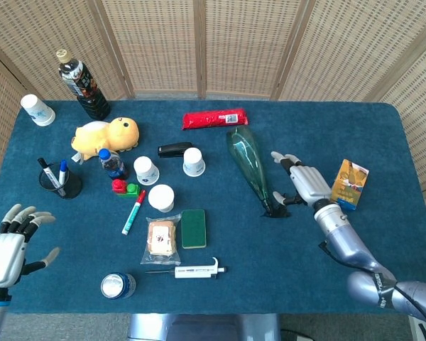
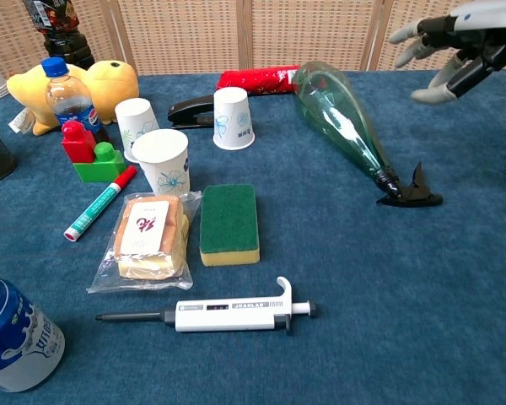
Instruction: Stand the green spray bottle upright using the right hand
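Note:
The green spray bottle [image 1: 249,164] [image 2: 341,119] lies on its side on the blue table, its black trigger head [image 1: 276,209] [image 2: 407,193] toward the front. My right hand [image 1: 304,181] [image 2: 455,42] hovers just right of the bottle's neck, fingers spread, holding nothing; it is close to the nozzle but I see no grip. My left hand [image 1: 11,245] hangs open at the table's front left corner, far from the bottle; the chest view does not show it.
A red packet [image 1: 214,118] lies behind the bottle's base. A juice carton [image 1: 350,184] stands right of my right hand. Paper cups [image 1: 194,161], a green sponge [image 1: 193,228], a pipette [image 1: 192,271], a stapler [image 1: 174,149] and a wrapped snack [image 1: 161,237] lie left of the bottle.

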